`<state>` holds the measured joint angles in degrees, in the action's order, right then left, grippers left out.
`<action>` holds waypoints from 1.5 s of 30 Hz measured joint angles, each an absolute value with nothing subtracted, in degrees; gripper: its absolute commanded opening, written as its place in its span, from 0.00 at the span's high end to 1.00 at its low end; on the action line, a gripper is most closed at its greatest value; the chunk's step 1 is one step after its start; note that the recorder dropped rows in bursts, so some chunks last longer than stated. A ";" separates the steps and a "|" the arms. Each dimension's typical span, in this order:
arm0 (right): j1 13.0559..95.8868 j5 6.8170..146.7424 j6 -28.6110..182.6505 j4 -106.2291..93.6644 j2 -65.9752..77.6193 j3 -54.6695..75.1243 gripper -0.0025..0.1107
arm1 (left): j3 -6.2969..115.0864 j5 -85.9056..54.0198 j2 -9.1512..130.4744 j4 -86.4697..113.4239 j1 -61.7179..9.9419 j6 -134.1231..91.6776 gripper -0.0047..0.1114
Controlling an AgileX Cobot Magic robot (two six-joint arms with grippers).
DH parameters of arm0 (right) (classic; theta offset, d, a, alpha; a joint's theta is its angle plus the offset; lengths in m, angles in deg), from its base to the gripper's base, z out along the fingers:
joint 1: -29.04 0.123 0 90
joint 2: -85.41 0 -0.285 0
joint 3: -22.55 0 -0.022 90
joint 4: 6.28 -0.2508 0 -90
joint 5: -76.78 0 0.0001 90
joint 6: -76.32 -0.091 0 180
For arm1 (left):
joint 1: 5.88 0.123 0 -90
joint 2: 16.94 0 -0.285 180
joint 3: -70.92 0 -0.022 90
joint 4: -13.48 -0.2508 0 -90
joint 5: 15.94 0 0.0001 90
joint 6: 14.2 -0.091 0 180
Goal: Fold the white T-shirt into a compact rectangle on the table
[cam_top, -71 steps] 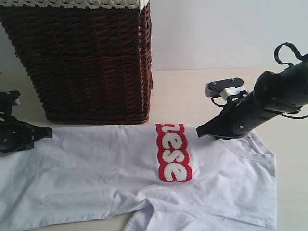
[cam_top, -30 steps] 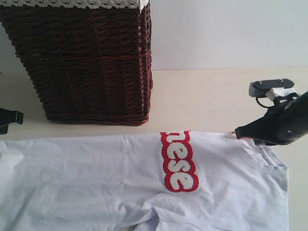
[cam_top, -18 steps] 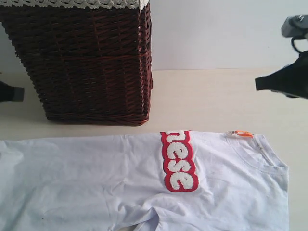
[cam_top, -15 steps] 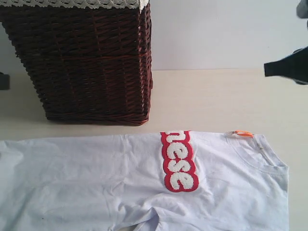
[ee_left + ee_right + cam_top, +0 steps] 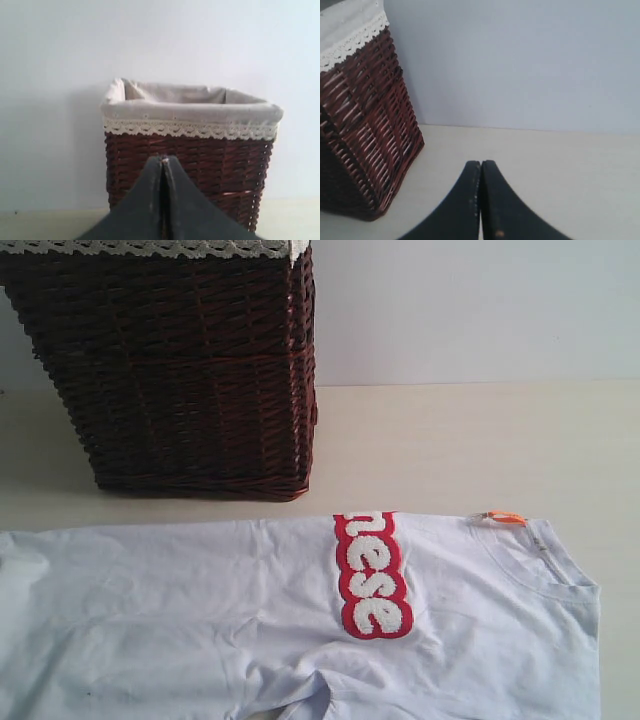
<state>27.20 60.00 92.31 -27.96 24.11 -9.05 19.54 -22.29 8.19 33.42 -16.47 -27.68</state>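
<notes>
Thing of task: white T-shirt (image 5: 250,620), lying flat on the tabletop (image 5: 470,450).
Position: on the camera side of the dark wicker basket (image 5: 190,380), near its base but not touching it. The neck opening (image 5: 540,560) is at the right of the exterior view. The body runs off the left edge and the near part runs off the bottom.
Far edge: straight and clean. It cuts through the red-outlined lettering (image 5: 372,575), so only part of the word shows. I read this as a fold line, with one lengthwise fold probably in place.
Near side: a pucker and a loose flap low in the middle. Too much is cropped to say whether that side is folded.
Progress: early, by my estimate. The cloth is a long, wide strip and not yet a compact rectangle.
Left to do: probably the near long side, then folds across the length.
Look of the cloth: soft and thin, with shallow wrinkles towards the left. A small orange tag (image 5: 500,517) sticks out at the collar.
Left pincer (image 5: 162,159): clenched with nothing between the jaws, facing the basket's lace-trimmed liner (image 5: 190,107).
Right pincer (image 5: 480,163): clenched and empty, above bare tabletop.
Arms: neither appears in the exterior view, and both are clear of the shirt.
</notes>
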 measured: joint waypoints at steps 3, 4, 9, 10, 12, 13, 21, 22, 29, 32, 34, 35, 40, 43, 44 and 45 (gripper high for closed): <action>27.20 59.98 92.31 -28.10 25.80 -9.05 0.98 | 18.31 -23.70 1.20 33.84 -16.47 -27.68 0.96; 27.20 59.98 92.31 -28.10 26.30 -9.05 0.98 | 18.15 -24.49 -0.84 34.06 -16.47 -27.68 0.96; 27.20 60.22 92.31 -28.21 27.80 -9.05 0.98 | 18.07 -29.12 -7.98 34.07 -16.47 -27.68 0.96; 27.20 60.26 92.31 -28.21 27.93 -9.05 0.98 | 18.07 -29.90 -8.55 34.15 -16.47 -27.68 0.96; 27.20 60.26 92.31 -28.21 28.05 -9.05 0.98 | 18.07 -31.17 -8.94 34.28 -16.47 -27.68 0.96; 27.20 60.26 92.31 -28.21 28.05 -9.05 0.98 | 18.07 -31.86 -8.94 34.28 -16.47 -27.68 0.96; 27.20 60.26 92.42 -28.43 28.05 -9.05 0.98 | 18.07 -39.33 -8.94 34.28 -16.47 -27.68 0.96; 27.20 60.26 92.42 -28.41 28.05 -9.05 0.98 | 18.07 -39.93 -8.94 34.28 -16.47 -27.68 0.96; 27.20 60.26 92.42 -28.41 28.05 -9.05 0.98 | 18.07 -40.33 -8.94 34.28 -16.47 -27.68 0.96; 27.20 60.26 92.42 -28.41 28.05 -9.05 0.98 | 18.07 -40.33 -8.94 34.28 -16.47 -27.68 0.96; 27.20 60.26 92.42 -28.41 28.05 -9.05 0.98 | 18.07 -40.33 -8.94 34.28 -16.47 -27.68 0.96; 27.20 60.26 92.42 -28.41 28.05 -9.05 0.98 | 18.07 -40.33 -8.94 34.28 -16.47 -27.68 0.96; 27.20 60.26 92.42 -28.41 28.05 -9.05 0.98 | 18.07 -40.33 -8.94 34.28 -16.47 -27.68 0.96; 27.20 60.26 92.42 -28.41 28.05 -9.05 0.98 | 18.02 -40.33 -8.94 34.28 -16.47 -27.68 0.96; 27.20 60.26 92.42 -28.41 28.05 -9.05 0.98 | 17.77 -40.20 -8.94 34.28 -16.47 -27.68 0.96; 27.20 60.26 92.42 -28.41 28.05 -9.05 0.98 | 17.44 -39.89 -8.94 34.28 -16.47 -27.68 0.96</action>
